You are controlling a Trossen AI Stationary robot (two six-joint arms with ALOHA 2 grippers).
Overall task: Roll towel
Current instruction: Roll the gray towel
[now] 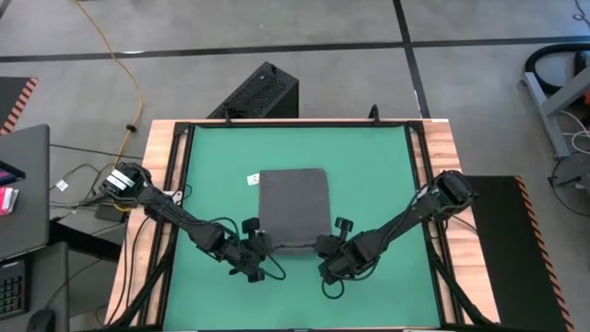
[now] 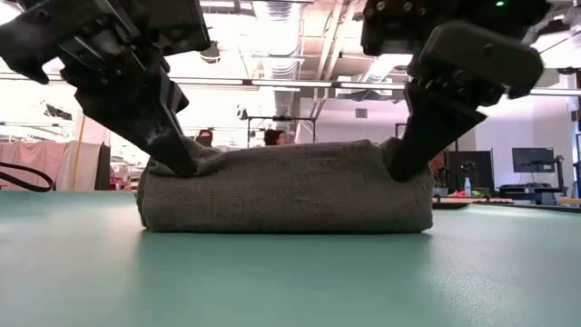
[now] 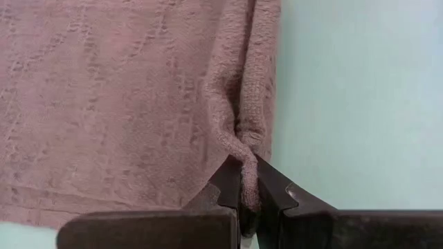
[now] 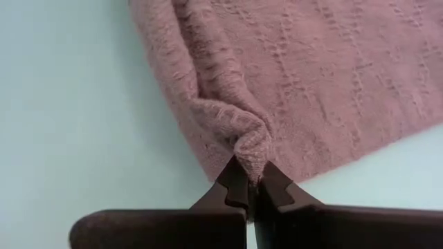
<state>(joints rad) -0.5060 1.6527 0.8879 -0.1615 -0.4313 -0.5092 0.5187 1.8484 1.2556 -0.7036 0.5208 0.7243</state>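
Green table (image 1: 369, 166) bears towel (image 1: 293, 207); wrist and low views show left claw (image 3: 248, 181) and right claw (image 4: 250, 181) pinching its corners.

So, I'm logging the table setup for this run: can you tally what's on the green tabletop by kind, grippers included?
Towel, dark grey, near edge pinched up at both corners: 1
White label at the towel's far left corner: 1
Grippers, left gripper and right gripper, each shut on a towel corner: 2
Total: 4
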